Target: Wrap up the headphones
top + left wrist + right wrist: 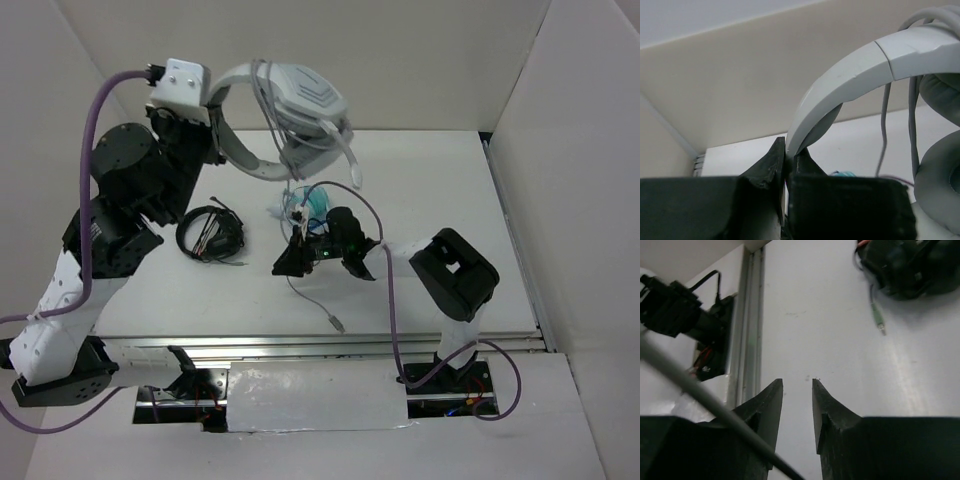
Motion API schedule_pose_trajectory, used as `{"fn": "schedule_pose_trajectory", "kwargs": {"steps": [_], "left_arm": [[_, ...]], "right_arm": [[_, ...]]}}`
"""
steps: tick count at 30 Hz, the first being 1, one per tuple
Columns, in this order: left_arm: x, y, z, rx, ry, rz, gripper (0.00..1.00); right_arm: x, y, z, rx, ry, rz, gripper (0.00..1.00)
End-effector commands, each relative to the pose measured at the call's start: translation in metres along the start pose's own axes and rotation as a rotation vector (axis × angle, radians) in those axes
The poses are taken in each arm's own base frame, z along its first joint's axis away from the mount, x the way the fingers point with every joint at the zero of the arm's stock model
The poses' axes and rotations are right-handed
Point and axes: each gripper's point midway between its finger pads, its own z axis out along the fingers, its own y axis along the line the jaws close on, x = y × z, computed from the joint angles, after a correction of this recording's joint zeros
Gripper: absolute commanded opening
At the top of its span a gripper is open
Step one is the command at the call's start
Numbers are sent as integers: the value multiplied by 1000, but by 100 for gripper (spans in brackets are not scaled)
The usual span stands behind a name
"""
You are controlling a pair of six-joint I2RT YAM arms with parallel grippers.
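Observation:
The white headphones (pixel 300 95) hang in the air at the back. My left gripper (pixel 215 125) is shut on the middle of their wide headband (pixel 850 75), with the jaws pinched on it (pixel 788 150). A grey earcup (pixel 940 170) shows at the right of the left wrist view. The thin grey cable (pixel 292 195) drops from the earcups to the table and ends in a plug (pixel 338 325). My right gripper (pixel 289 264) is low over the table beside the cable, jaws slightly apart and empty (pixel 796 382). The cable (pixel 700 396) crosses in front of its left finger, outside the gap.
A small teal bundle lies on the table under the hanging headphones, just behind my right wrist. A black coiled headset (pixel 210 236) lies to the left and shows in the right wrist view (pixel 905 265) with its green plug (pixel 879 322). Walls enclose the table at the back and sides.

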Motion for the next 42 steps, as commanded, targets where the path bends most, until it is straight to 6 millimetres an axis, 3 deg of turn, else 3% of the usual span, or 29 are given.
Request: {"fn": "schedule_pose_trajectory", "kwargs": {"steps": [1, 2, 3, 6, 8, 10, 11, 12, 16, 18, 19, 22, 24, 26, 27, 29, 31, 32, 35, 38, 42], "left_arm": [[-46, 46, 4, -129, -140, -135, 0], [-53, 53, 4, -133, -153, -142, 0], [-48, 60, 13, -156, -139, -132, 0], [-39, 75, 26, -217, -119, -162, 0], [-20, 92, 46, -277, -77, -154, 0], [5, 111, 69, -313, -19, -169, 0], [15, 118, 77, -325, 2, -174, 0], [31, 136, 88, -372, 31, -189, 0], [84, 169, 113, -421, 123, -258, 0], [102, 186, 117, -453, 153, -291, 0], [120, 190, 123, -464, 191, -292, 0], [149, 200, 125, -508, 237, -281, 0], [159, 205, 121, -562, 250, -264, 0], [180, 195, 123, -521, 293, -248, 0], [197, 182, 121, -481, 337, -236, 0], [214, 168, 116, -471, 370, -209, 0], [240, 141, 106, -445, 414, -180, 0], [249, 134, 102, -444, 432, -177, 0], [311, 76, 79, -306, 570, -144, 0], [346, 33, 59, -189, 633, -98, 0], [376, -7, 37, -64, 699, -27, 0]], "right_arm": [[4, 31, 10, -122, -21, 7, 36], [5, 34, 10, -132, -22, 6, 30], [12, 36, 11, -145, -10, 21, 23], [17, 41, 7, -152, -17, 29, 13], [10, 46, -2, -137, -39, 13, 9], [26, 50, -14, -105, -18, 24, 0], [17, 54, -22, -59, -47, 7, 0], [33, 54, -30, -18, -30, 16, 0], [28, 55, -59, 164, -61, -49, 0], [25, 54, -72, 298, -38, -74, 0], [21, 53, -77, 338, -37, -113, 0], [6, 59, -101, 463, -63, -163, 0], [-11, 53, -118, 601, -112, -191, 0], [-39, 56, -140, 711, -178, -238, 0], [-52, 46, -159, 836, -222, -250, 0], [-85, 53, -180, 927, -288, -321, 0], [-116, 54, -204, 1037, -363, -365, 0], [-126, 56, -210, 1066, -354, -424, 0], [-155, 61, -222, 1127, -368, -532, 0], [-176, 64, -229, 1171, -358, -636, 1], [-205, 56, -252, 1280, -390, -737, 2]]}}
